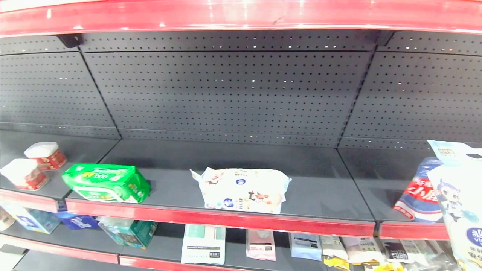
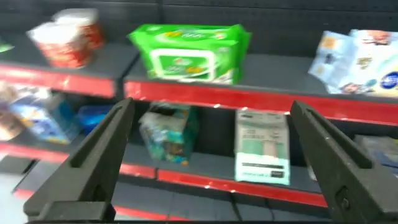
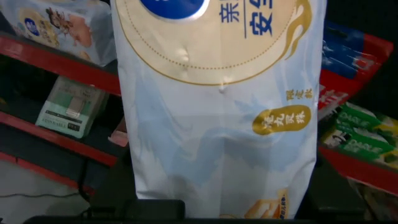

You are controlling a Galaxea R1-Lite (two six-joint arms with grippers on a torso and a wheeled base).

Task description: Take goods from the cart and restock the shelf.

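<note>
A tall white and pale-blue bag (image 1: 457, 203) with a cartoon figure hangs in the air at the far right, in front of the shelf. It sits close up in the right wrist view (image 3: 217, 124), carried by my right gripper, whose fingers are hidden behind it. My left gripper (image 2: 211, 162) is open and holds nothing, facing the red shelf edge (image 2: 249, 99) below a green wipes pack (image 2: 189, 53). On the dark shelf board (image 1: 233, 158) lie the green wipes pack (image 1: 107, 183) and a white cartoon-printed pack (image 1: 241, 190).
Two red-and-white jars (image 1: 47, 155) (image 1: 24, 174) stand at the shelf's left end. A blue-and-red bag (image 1: 420, 197) leans behind the held bag. The lower shelf (image 1: 241, 248) carries several boxes and hanging packs. Bare board lies between the packs and at the back.
</note>
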